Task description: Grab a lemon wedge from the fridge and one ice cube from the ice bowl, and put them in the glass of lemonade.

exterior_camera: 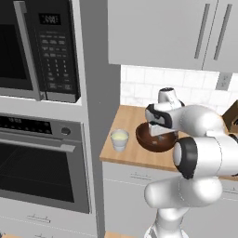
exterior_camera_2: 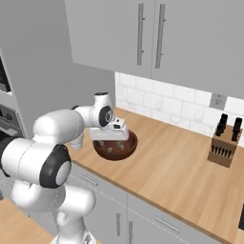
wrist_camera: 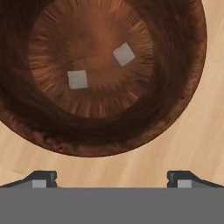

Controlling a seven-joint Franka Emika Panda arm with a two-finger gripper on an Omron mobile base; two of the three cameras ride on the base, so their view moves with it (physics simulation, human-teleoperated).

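Note:
The ice bowl point(exterior_camera: 155, 142) point(exterior_camera_2: 114, 148) point(wrist_camera: 105, 109), wide and dark brown, sits on the wooden counter. Two pale grey ice cubes lie on its floor, one point(wrist_camera: 124, 54) to the right and one point(wrist_camera: 77, 79) to the left. My gripper point(exterior_camera: 158, 130) point(exterior_camera_2: 112, 138) point(wrist_camera: 113, 178) hangs just above the bowl's near rim, pointing down, open and holding nothing. The glass of lemonade point(exterior_camera: 119, 139), a short clear tumbler with pale yellow liquid, stands left of the bowl near the counter's end. The lemon wedge and the fridge are out of view.
A black oven and microwave column point(exterior_camera: 42, 139) rises left of the counter. A knife block point(exterior_camera_2: 222, 147) stands at the right against the tiled wall. Grey wall cabinets point(exterior_camera_2: 143, 38) hang over the counter point(exterior_camera_2: 181, 167).

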